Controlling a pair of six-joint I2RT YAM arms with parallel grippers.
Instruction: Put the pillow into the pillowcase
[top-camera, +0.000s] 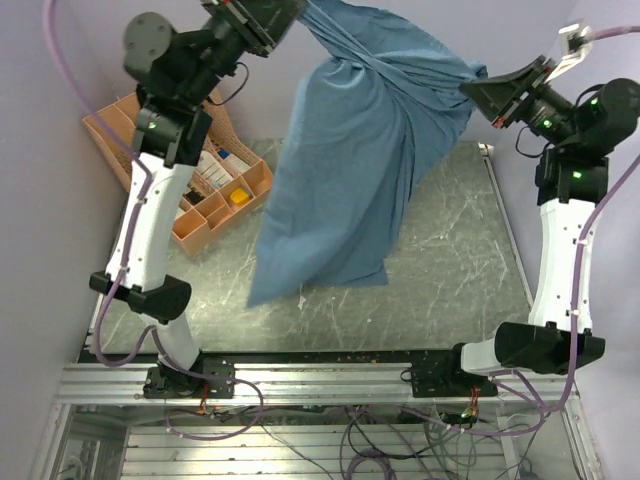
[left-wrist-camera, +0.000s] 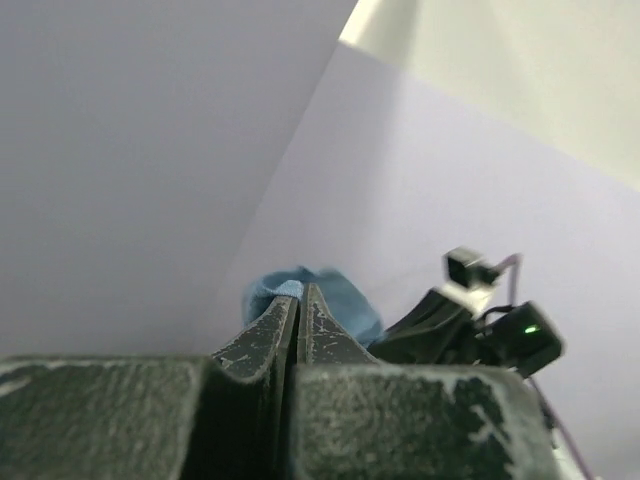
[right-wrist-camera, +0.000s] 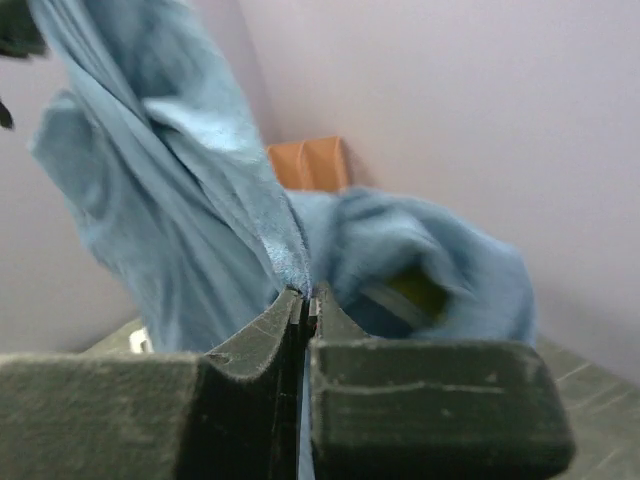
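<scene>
The blue pillowcase (top-camera: 350, 170) hangs bulging in the air over the table, held up by its top edge between both arms. My left gripper (top-camera: 285, 25) is shut on its upper left corner; the left wrist view shows the jaws (left-wrist-camera: 300, 290) pinched together with blue cloth (left-wrist-camera: 340, 300) at the tips. My right gripper (top-camera: 478, 85) is shut on the upper right corner, and blue fabric (right-wrist-camera: 200, 200) runs into its closed jaws (right-wrist-camera: 308, 295). Through a gap in the cloth a yellow patch of the pillow (right-wrist-camera: 420, 290) shows; the rest of the pillow is hidden inside the case.
An orange compartment tray (top-camera: 200, 200) with small items stands at the back left of the grey marbled table (top-camera: 450, 260). Lilac walls close in on the left, back and right. The case's lower end hangs near the table's middle.
</scene>
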